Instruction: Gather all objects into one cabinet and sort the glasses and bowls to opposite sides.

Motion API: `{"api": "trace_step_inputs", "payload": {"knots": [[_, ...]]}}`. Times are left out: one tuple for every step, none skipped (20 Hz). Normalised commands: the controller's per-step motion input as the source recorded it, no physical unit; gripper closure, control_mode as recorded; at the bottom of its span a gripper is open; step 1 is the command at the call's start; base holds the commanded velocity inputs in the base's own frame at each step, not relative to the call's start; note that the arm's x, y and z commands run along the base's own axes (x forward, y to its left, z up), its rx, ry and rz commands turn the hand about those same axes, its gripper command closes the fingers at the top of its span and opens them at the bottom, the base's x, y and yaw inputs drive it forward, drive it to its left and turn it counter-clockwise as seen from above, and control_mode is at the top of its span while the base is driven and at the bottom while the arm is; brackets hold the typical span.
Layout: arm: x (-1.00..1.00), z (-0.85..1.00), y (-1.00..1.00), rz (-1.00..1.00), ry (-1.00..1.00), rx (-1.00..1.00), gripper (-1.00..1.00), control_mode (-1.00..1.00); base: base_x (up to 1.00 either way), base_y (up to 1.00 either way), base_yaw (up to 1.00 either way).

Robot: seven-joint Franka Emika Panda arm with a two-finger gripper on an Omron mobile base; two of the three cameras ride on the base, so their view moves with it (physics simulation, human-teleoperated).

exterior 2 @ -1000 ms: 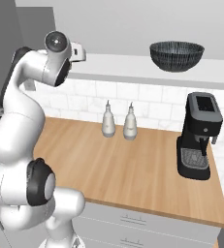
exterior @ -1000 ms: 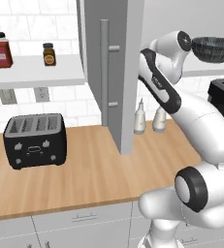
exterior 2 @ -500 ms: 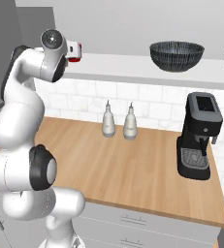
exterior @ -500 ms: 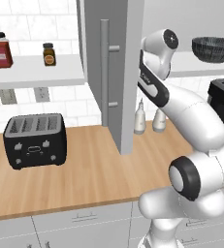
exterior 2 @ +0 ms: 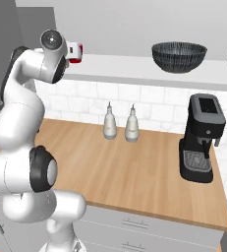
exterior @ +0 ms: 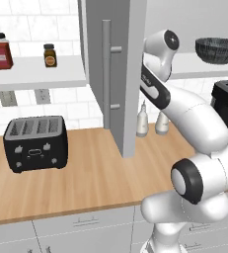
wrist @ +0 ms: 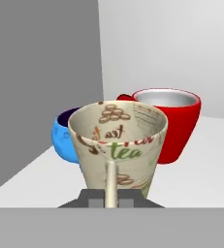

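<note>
My gripper (wrist: 111, 196) is shut on the handle of the beige patterned cup (wrist: 118, 145), at the left end of the cabinet shelf (exterior 2: 134, 69). Whether the cup rests on the shelf I cannot tell. Close behind it stand the small blue bowl (wrist: 65, 138) on the left and the glossy red cup (wrist: 174, 123) on the right, seen in the right base view as the red cup (exterior 2: 77, 53) beside my hand. The wide dark ribbed bowl (exterior 2: 179, 56) sits far along the same shelf, toward its right end, the same dark bowl (exterior: 217, 50) in the left base view.
The grey cabinet door (exterior: 115, 74) stands open beside my arm. On the wooden counter (exterior 2: 144, 167) below are two white spouted bottles (exterior 2: 110, 122), a black coffee machine (exterior 2: 203, 138) and a black toaster (exterior: 35, 143). Jars (exterior: 1, 50) stand on an open shelf to the left.
My hand has moved left along the shelf with the beige cup, ending close to the red cup and the blue bowl. The dark bowl has stayed put.
</note>
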Motion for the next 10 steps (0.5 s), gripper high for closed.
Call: {"api": "trace_step_inputs", "payload": {"knots": [[0.14, -0.06, 0.08, 0.00, 0.00, 0.00, 1.00, -1.00, 0.00, 0.00, 0.00], [0.19, -0.05, 0.10, 0.00, 0.00, 0.00, 1.00, -1.00, 0.00, 0.00, 0.00], [0.19, -0.06, 0.08, 0.00, 0.00, 0.00, 1.00, -1.00, 0.00, 0.00, 0.00], [0.16, -0.06, 0.06, 0.00, 0.00, 0.00, 1.00, -1.00, 0.00, 0.00, 0.00], [0.11, -0.06, 0.02, 0.00, 0.00, 0.00, 1.00, -1.00, 0.00, 0.00, 0.00], [0.09, -0.02, 0.00, 0.00, 0.00, 0.00, 1.00, -1.00, 0.00, 0.00, 0.00], [0.13, -0.03, 0.02, 0.00, 0.00, 0.00, 1.00, -1.00, 0.00, 0.00, 0.00], [0.13, -0.02, 0.03, 0.00, 0.00, 0.00, 1.00, -1.00, 0.00, 0.00, 0.00], [0.06, 0.00, 0.01, 0.00, 0.00, 0.00, -1.00, -1.00, 0.00, 0.00, 0.00], [0.00, 0.00, 0.00, 0.00, 0.00, 0.00, -1.00, -1.00, 0.00, 0.00, 0.00]]}}
